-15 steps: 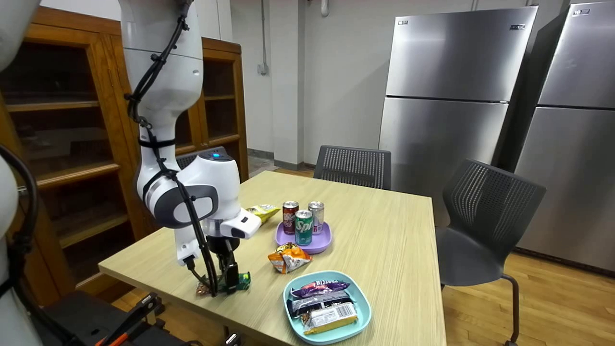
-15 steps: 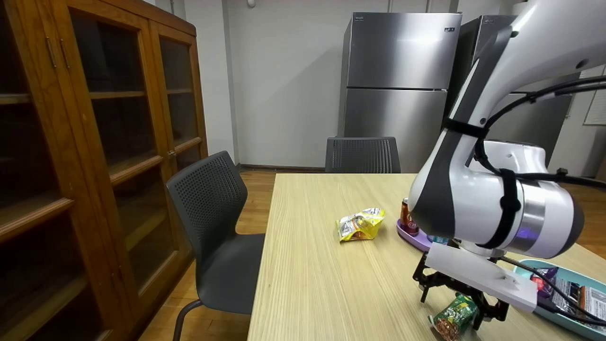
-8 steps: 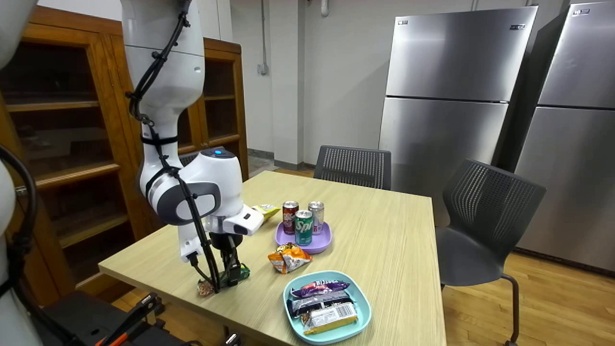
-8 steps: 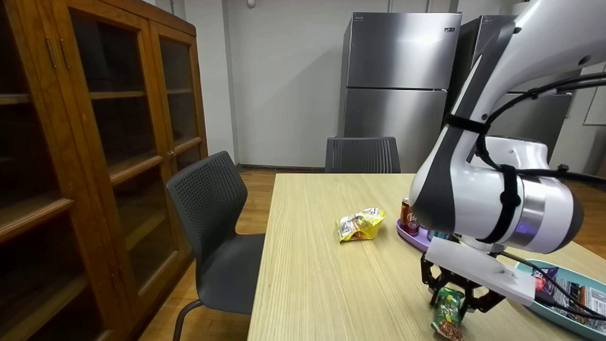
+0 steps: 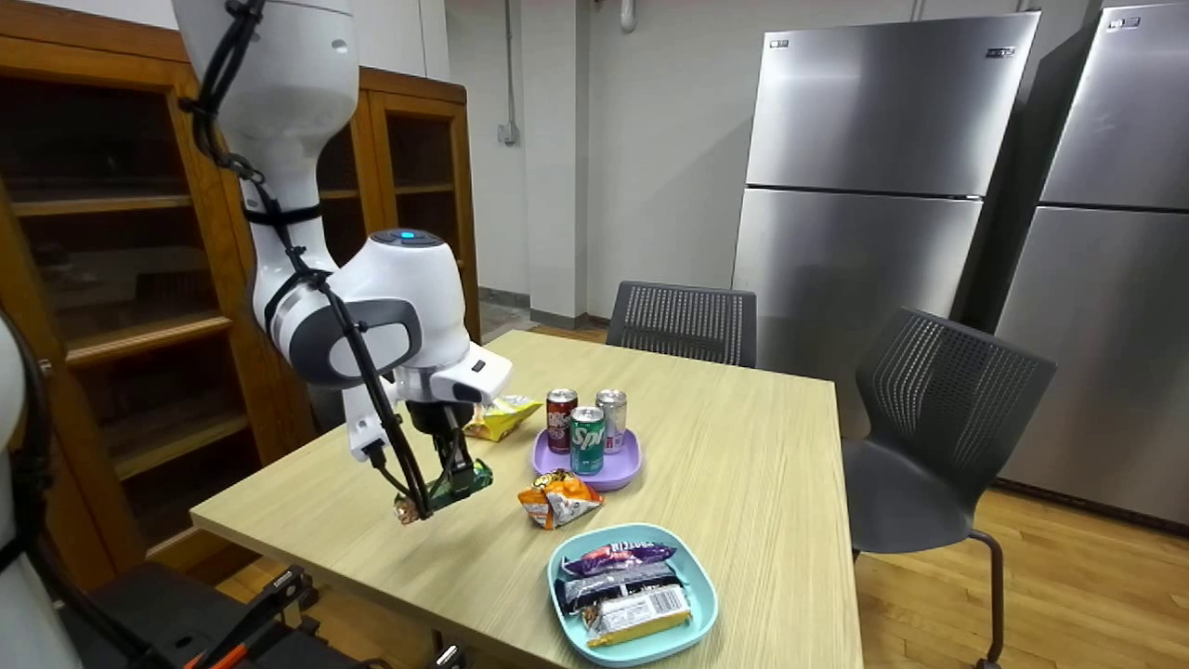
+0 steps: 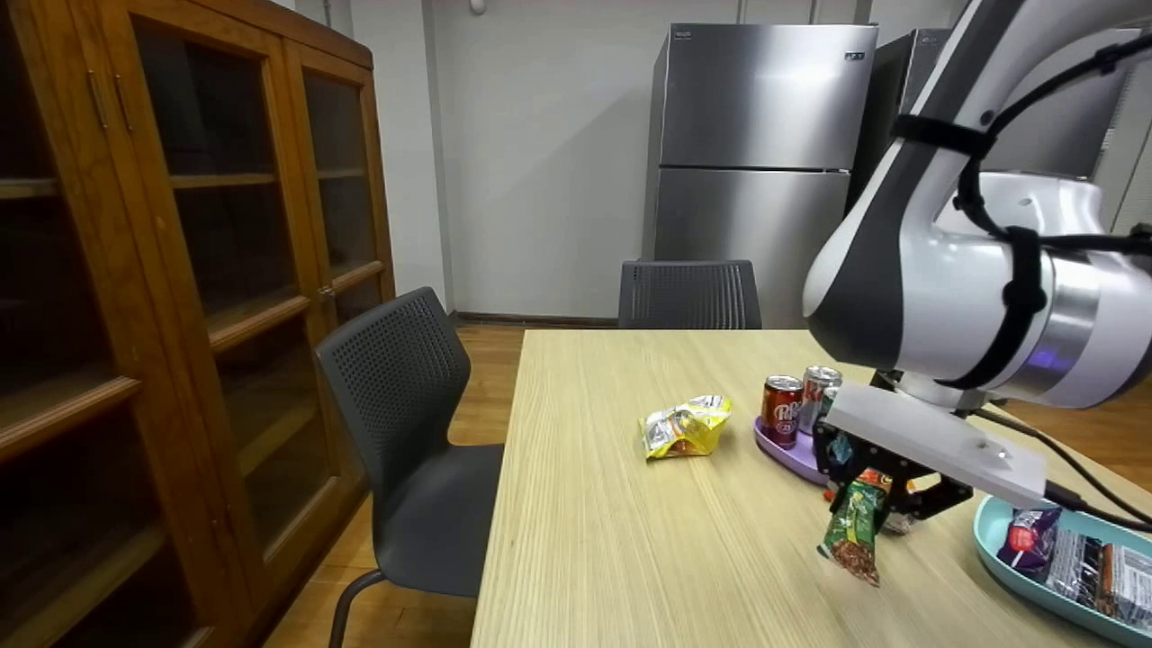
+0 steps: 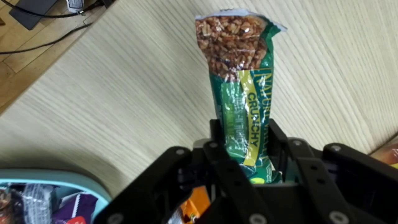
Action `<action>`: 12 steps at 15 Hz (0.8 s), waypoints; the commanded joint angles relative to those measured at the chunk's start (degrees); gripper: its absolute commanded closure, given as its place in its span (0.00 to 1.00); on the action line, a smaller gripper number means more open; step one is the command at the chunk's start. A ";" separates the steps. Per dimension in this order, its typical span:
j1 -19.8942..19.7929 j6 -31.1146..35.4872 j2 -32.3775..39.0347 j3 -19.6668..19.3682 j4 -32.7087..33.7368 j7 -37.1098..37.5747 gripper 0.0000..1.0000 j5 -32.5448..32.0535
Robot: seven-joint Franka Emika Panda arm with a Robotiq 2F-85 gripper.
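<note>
- Jaws: narrowed onto sides of green bar, qty 1; it is gripped off-ctr., w/ granola-print end projecting.
- Pos.: green bar is held btwn jaws, apparently raised above counter.
- Proc. (judged): firm but non-crushing grip should be applied, contents likely being brittle; travel should be slow & level so long end isn't swung.
- Clearance: enough ht. should be allowed over orange snack bag, qty 1, seen near jaws.
- Purple tray, qty 1, just beside orange snack bag: red can, green can & silver can are stood upright on it (total 3); bumps should be avoided, tipping being likely.
- Yellow snack bag, qty 1, is laid apart from jaws, near purple tray.
- Teal tray, qty 1, is loaded w/ purple bar, dark bar & yellow-white bar (total 3).
- Fridges, qty 2, are seen past counter.
</note>
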 commanded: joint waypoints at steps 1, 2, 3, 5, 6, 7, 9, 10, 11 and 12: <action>-0.34 -2.27 -8.68 -2.90 -5.69 -0.84 0.88 0.02; -0.02 -2.15 -9.74 -4.51 -6.63 -0.86 0.88 -0.08; -0.66 -2.28 -10.69 -5.70 -7.34 -1.18 0.88 -0.28; 0.44 -2.43 -9.27 -9.74 -5.33 -3.37 0.88 1.36; -0.42 -2.56 -9.98 -10.80 -5.66 -3.59 0.88 0.74; -0.39 -2.53 -9.99 -12.59 -5.58 -4.02 0.88 0.22; -0.37 -2.59 -9.70 -15.81 -5.25 -4.79 0.88 -0.65; -0.69 -2.68 -9.50 -17.30 -5.21 -5.24 0.88 -1.46; -0.36 -2.74 -9.27 -18.92 -5.19 -5.37 0.88 -1.91; -0.66 -3.35 -8.84 -20.12 -4.55 -5.81 0.88 -2.44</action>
